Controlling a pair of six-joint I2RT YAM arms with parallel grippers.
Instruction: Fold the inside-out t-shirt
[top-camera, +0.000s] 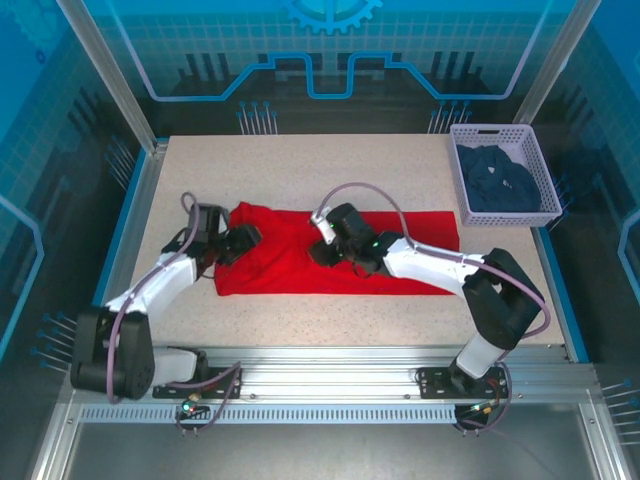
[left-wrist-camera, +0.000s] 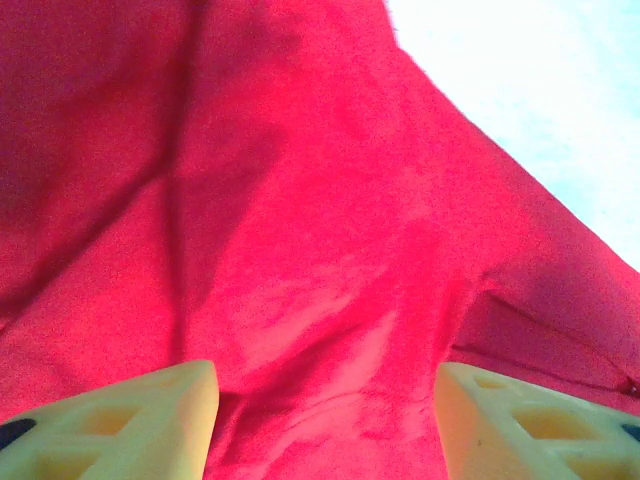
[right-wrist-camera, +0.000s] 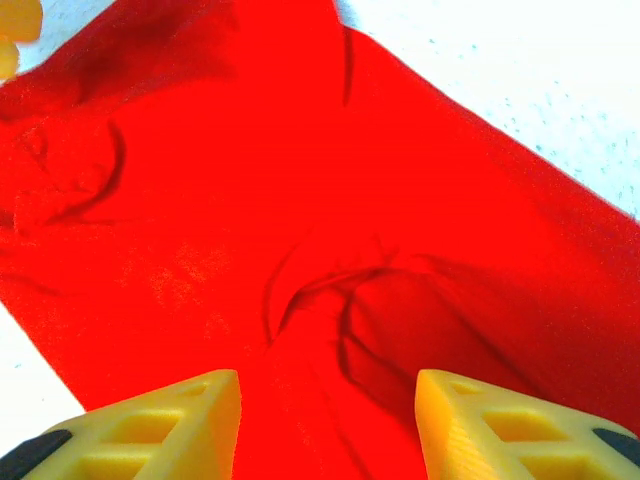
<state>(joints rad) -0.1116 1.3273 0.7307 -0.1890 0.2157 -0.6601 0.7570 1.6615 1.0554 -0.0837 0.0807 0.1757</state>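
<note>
The inside-out t-shirt lies spread across the middle of the table, plain red side up; no print shows. My left gripper hovers over its left part, near the left edge. In the left wrist view the left gripper is open, with wrinkled red cloth under the gap between its fingers. My right gripper is over the shirt's middle. The right wrist view shows the right gripper open too, its yellow fingers straddling a raised fold of cloth.
A white lattice basket stands at the back right of the table, holding a dark navy garment. The speckled tabletop shows bare behind and in front of the shirt. Blue panels wall in the back and sides.
</note>
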